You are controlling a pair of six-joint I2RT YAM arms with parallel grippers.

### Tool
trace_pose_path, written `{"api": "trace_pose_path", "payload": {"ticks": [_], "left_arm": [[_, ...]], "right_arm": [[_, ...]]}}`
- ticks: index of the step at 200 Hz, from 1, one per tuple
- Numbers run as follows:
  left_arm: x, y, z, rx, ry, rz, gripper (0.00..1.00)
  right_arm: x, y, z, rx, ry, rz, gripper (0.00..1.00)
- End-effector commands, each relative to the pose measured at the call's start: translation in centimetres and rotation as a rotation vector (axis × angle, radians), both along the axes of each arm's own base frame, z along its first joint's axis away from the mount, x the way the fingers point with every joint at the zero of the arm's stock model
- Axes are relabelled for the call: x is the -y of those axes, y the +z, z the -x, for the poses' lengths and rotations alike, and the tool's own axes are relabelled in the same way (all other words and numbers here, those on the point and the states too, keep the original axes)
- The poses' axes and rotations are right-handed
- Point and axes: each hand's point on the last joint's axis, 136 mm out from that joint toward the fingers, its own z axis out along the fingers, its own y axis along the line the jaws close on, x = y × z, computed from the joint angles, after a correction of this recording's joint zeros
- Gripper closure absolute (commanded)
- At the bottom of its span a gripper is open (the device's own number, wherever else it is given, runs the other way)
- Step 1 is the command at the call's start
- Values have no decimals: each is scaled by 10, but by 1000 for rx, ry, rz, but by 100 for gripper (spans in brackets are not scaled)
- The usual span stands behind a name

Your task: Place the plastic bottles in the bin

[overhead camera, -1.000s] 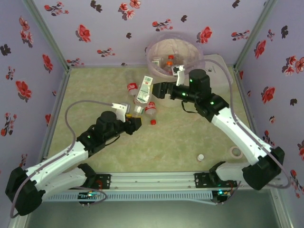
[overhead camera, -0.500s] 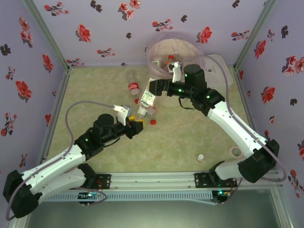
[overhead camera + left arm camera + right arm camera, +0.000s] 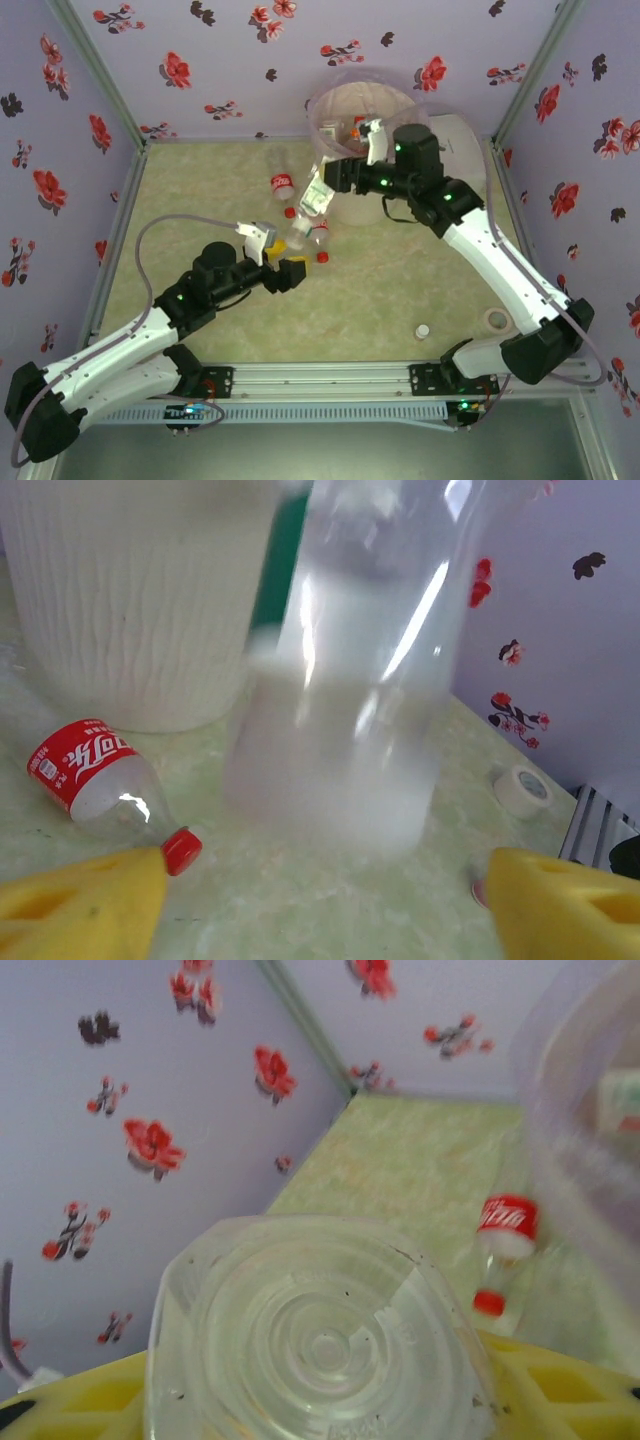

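From my end the job looks partly done: a few capped bottles [image 3: 356, 126] already lie inside the bin [image 3: 316, 106] at the far side of the table [image 3: 200, 200], but one is in hand and two more wait outside it. A red-labelled bottle [image 3: 281, 185] lies near the bin's left side; a second red-labelled bottle [image 3: 320, 231] lies nearer the middle, its red cap toward the arms' bases; the clear part just beside that one is the neck end of the bottle in the right gripper. The right gripper [image 3: 337, 181] has its yellow jaws closed on the base end of a green-and-white labelled bottle [image 3: 316, 196], which hangs just outside the bin's near wall, not yet over the opening. The right wrist camera looks straight at that bottle's round bottom, so I judge its long axis to run out along the gripper's reach; the base is toward the wrist and the neck points away, slanting down toward the left arm's side. The left gripper [image 3: 289, 271] stands with its jaws wide and nothing between them; in its wrist view the held bottle's clear neck end is blurred and roughly upright just ahead of the fingers.
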Motion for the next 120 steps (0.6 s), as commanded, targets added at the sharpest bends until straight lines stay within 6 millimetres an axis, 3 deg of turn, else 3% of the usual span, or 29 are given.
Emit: {"api": "trace_pose_path", "payload": {"ticks": [1,36,65,91,120], "left_arm": [[-4,2,-4,32,35,-10,2],[-12,-6,-10,8,87,-41,0],[-16,-9,-12,-6,116,-43,0],[-16,-7,-13,-14,123,-37,0],[-18,-7,-12,-25,127,-38,0]], "right_arm": [[40,76,-4,247,-145,12,47],[112,140,-27,505,-469,93,68],[153,157,-63,630,-695,198,85],[152,152,-103,671,-727,272,89],[127,130,-147,639,-652,301,91]]}}
